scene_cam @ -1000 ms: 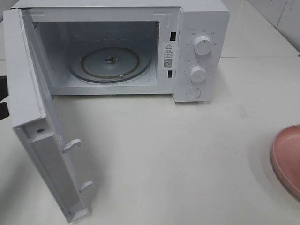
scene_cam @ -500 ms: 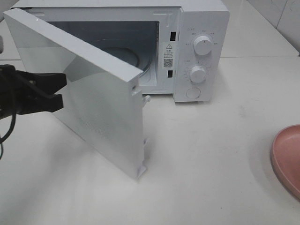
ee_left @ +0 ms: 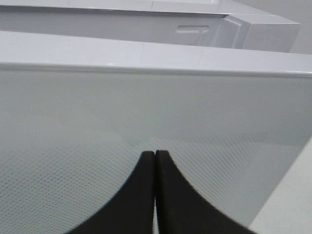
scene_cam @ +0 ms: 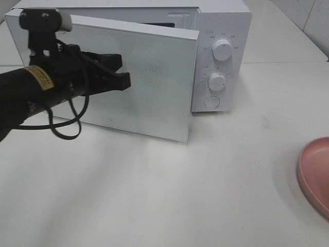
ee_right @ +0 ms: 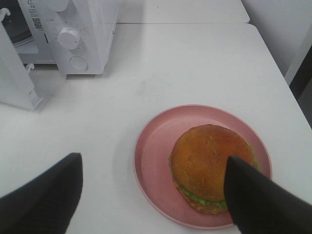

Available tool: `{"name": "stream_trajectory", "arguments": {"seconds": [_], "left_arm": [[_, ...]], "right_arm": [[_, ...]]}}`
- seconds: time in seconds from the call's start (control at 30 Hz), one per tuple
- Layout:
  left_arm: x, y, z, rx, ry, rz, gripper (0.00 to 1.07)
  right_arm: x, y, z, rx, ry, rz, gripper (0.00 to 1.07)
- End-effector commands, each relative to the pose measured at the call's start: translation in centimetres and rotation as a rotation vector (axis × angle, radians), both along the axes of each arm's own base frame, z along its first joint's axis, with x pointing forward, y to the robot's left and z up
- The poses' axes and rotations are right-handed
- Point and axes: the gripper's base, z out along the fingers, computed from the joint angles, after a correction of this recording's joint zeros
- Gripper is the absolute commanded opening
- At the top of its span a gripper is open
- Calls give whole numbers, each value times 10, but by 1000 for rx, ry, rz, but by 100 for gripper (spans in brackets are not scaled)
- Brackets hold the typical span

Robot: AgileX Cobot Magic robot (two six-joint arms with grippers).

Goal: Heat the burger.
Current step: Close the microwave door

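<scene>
The burger [ee_right: 212, 165], a golden-brown bun with green lettuce at its edge, sits on the pink plate [ee_right: 151, 146] on the table. My right gripper [ee_right: 152, 163] hovers open above it, one finger on each side and nothing held. The exterior view shows only the pink plate's rim [scene_cam: 314, 175] at the right edge; the burger is out of frame there. My left gripper [scene_cam: 122, 72] is shut and empty, its tips against the outer face of the microwave door [scene_cam: 154, 87]. In the left wrist view the left gripper [ee_left: 155, 155] meets the dotted door panel [ee_left: 73, 112].
The white microwave [scene_cam: 221, 56] stands at the back of the table, its door nearly closed and still a little ajar at the latch side. Two knobs and a button sit on its right panel. The microwave [ee_right: 83, 29] also shows in the right wrist view.
The microwave door has swung from wide open to almost closed. My left arm came in from the left and moved right with its shut gripper against the door. The plate has not moved.
</scene>
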Motion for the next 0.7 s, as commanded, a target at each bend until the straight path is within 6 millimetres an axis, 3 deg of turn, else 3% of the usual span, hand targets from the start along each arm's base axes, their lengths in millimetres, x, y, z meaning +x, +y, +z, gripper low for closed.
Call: {"name": "stream_trajectory", "arguments": {"seconds": [0.03,0.33,0.4,0.7], "left_arm": [[12,-18,4,-15,-39,25,0],[38,-57,2,-66,-56,65,0],[53,-71,-2,-77,-59,67,0],[74,-88,-7,-96,-47,80,0]], "right_arm": [[-4,0,-1,-7,-24,8,76],[-4,0,-1,-8,-24,9,76],[-4,0,-1,-8,-24,9,76],[-4,0,-1,-8,-24,9,76]]}}
